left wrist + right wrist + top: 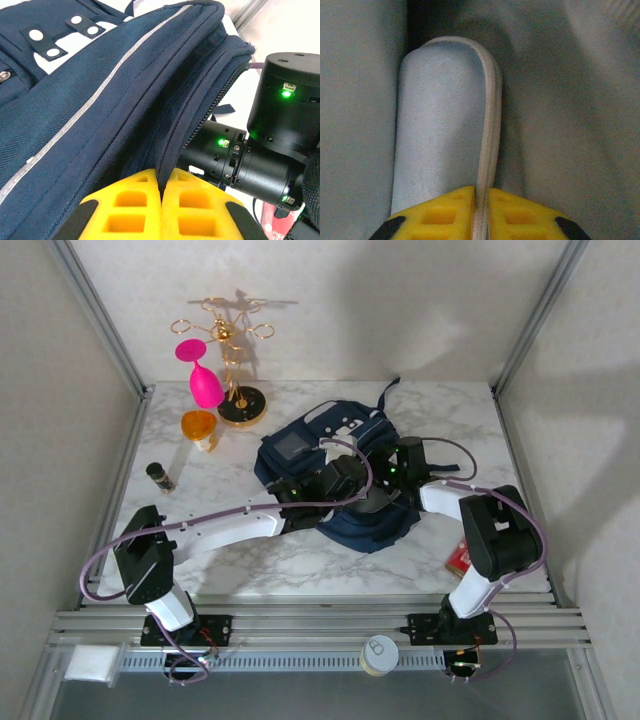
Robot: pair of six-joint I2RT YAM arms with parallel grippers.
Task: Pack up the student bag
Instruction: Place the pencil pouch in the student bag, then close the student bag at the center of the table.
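Note:
The student bag (300, 440), a navy backpack with a grey patch, lies mid-table. My left gripper (162, 182) is shut on a navy fold at the edge of the bag (100, 100), beside its open zip. The right arm's black wrist (285, 100) reaches into that opening. Inside, my right gripper (482, 194) is shut on the cream piped edge (490, 115) of a pale blue-grey padded piece (440, 125). I cannot tell whether that piece is a pouch or part of the lining. From above, both wrists (335, 480) (408, 462) meet over the bag.
A gold stand (235, 360) with a pink glass (205, 380) hanging from it stands at the back left, with an orange cup (200, 428) and a small dark jar (160, 476) nearby. A red item (458, 558) lies by the right arm. A tin (379, 654) sits on the front rail.

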